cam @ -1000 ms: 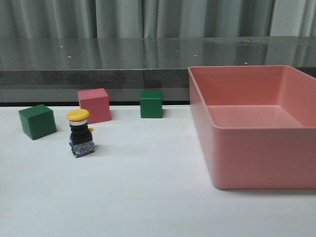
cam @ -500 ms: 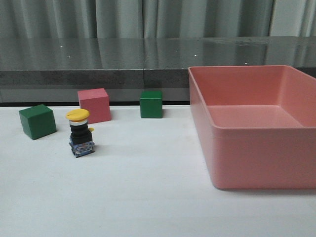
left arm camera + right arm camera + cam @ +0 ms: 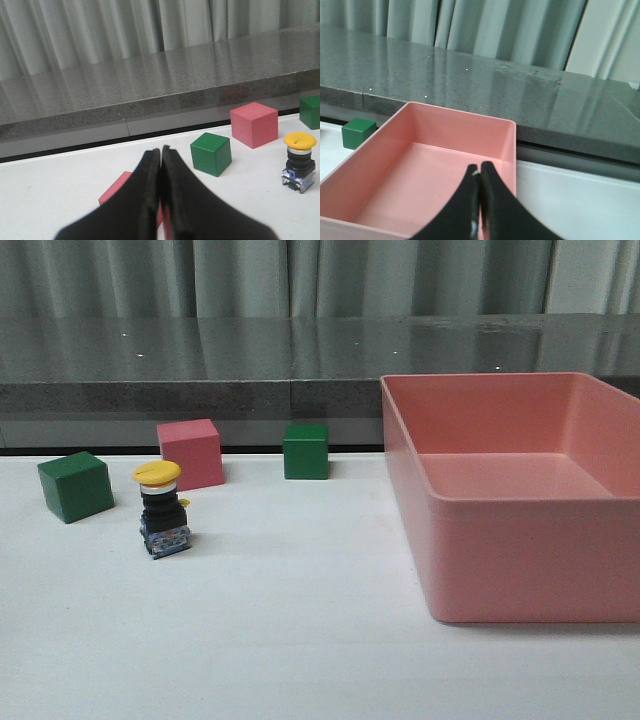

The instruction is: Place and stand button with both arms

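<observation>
Front view, table: white surface (image 3: 300,640), bare in the foreground; neither arm appears in this view.
Bin: large pink bin (image 3: 520,570) on the right side of the table, nearest the camera of all items, open top, nothing visible inside it.
Button: push-button (image 3: 163,510) stands upright on its blue base, yellow cap on top, left of centre, well apart from the bin and touching nothing.
Left green cube: green cube (image 3: 75,486) sits to the left of the button and slightly farther back, apart from it.
Pink cube: pink cube (image 3: 190,453) sits just behind the button, near the table's rear edge.
Second green cube: green cube (image 3: 306,450) sits right of the pink cube, between it and the bin, also near the rear edge.
Background: dark speckled ledge (image 3: 200,360) runs behind the table, grey curtains (image 3: 250,275) beyond.
Left gripper: left gripper (image 3: 160,152) has its black fingers pressed together with nothing between them; a pink object (image 3: 117,189) lies partly hidden behind them on the table; the button is off to one side, well apart.
Right gripper: right gripper (image 3: 479,172) has its fingers together, empty, held short of the pink bin, pointing toward it.
</observation>
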`<control>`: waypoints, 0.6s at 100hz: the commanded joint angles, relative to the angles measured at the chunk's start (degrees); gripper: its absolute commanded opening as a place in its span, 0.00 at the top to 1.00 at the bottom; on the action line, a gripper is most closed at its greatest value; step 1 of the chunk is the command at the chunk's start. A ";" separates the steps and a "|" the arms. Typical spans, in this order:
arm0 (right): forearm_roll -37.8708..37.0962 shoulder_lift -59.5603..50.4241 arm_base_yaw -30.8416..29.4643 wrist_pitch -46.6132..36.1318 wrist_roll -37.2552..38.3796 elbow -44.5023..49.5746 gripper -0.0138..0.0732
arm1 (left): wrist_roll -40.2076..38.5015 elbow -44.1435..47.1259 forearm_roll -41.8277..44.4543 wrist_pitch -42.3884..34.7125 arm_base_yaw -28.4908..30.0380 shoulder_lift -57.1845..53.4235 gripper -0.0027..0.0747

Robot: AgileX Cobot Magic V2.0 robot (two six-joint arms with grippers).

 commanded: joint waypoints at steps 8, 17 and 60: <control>-6.58 -5.27 -0.31 -7.93 13.08 5.55 0.91 | -0.62 2.68 -0.03 -4.86 -0.03 -1.77 0.99; -6.28 -7.99 -0.27 -8.57 13.63 8.82 0.91 | -0.62 2.68 -0.03 -4.86 -0.03 -1.77 0.99; -6.31 -10.52 -0.27 -8.48 13.63 11.66 0.91 | -0.62 2.68 -0.03 -4.86 -0.03 -1.77 0.99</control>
